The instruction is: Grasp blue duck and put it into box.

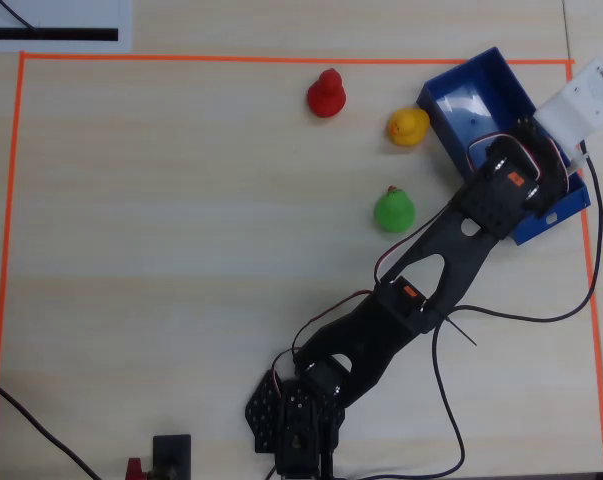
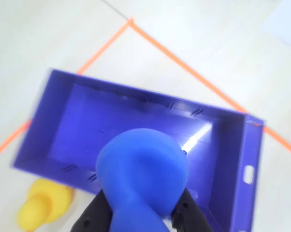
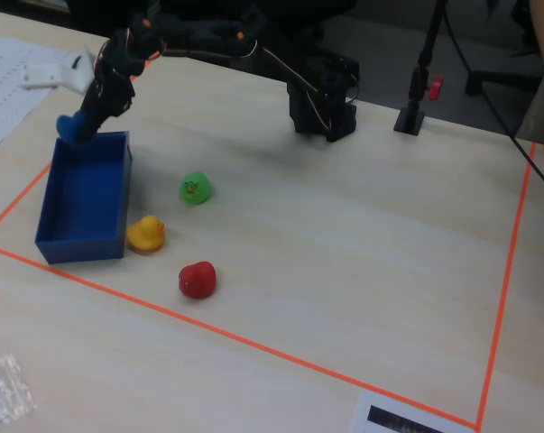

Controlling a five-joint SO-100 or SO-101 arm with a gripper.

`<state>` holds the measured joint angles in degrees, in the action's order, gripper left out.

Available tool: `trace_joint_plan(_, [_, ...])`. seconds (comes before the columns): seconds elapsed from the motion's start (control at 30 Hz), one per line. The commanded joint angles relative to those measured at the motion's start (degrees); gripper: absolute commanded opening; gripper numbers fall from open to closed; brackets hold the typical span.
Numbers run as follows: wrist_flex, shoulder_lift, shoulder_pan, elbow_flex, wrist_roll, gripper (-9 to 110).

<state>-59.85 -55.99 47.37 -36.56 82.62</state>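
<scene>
Bright blue and smooth, the blue duck (image 2: 141, 171) fills the foreground of the wrist view, pinched between the two black fingers (image 2: 94, 217) of the end effector (image 2: 140, 215), which is closed on its lower body. The duck hangs in the air over the box (image 2: 63, 121), not touching its floor.

The box is a deep-blue rectangular tray with low walls and an open top; its glossy floor throws back a streak of light, and a small white mark shows on one short end wall. What can be seen of its inside holds nothing; in the overhead view the arm covers its near end.

In the fixed view the end effector (image 3: 77, 126) holds the blue duck (image 3: 66, 126) above the far end of the box (image 3: 118, 194).

Just outside the box's long wall sits a yellow duck (image 3: 146, 234), nearly touching it. A green duck (image 3: 195, 188) stands a little further off, and a red duck (image 3: 198, 280) lies near the orange tape line (image 3: 253, 343) that frames the pale wood-grain counter (image 3: 344, 234).

In the overhead view the black arm (image 1: 421, 290) reaches diagonally past the green duck (image 1: 393, 210) to the box (image 1: 481, 90).
</scene>
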Motion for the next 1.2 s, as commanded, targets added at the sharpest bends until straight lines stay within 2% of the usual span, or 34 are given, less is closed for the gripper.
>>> trace_joint_plan(0.0, [6.77,-0.7,0.79,-5.8,0.97,0])
trace_joint_plan(0.23, [16.26,0.35,0.09,-14.68,2.64,1])
trace_joint_plan(0.43, [17.14,0.35,0.35,-16.52,4.83,19])
trace_joint_plan(0.67, [12.39,0.62,0.18,-13.54,6.59,32])
trace_joint_plan(0.77, [11.51,0.62,-0.26,-11.16,5.36,30])
trace_joint_plan(0.8, [10.81,0.62,-0.44,-9.32,3.43,25])
trace_joint_plan(0.9, [11.16,-2.55,-1.58,-2.11,-12.66,4])
trace_joint_plan(0.93, [11.25,-5.71,-2.55,-2.02,-16.61,0])
trace_joint_plan(1.0, [6.42,-14.68,-5.54,-4.66,-20.65,0])
trace_joint_plan(1.07, [1.05,-27.51,-11.07,-15.12,-17.75,0])
trace_joint_plan(1.17, [-2.81,-51.42,-21.8,-44.12,-5.27,0])
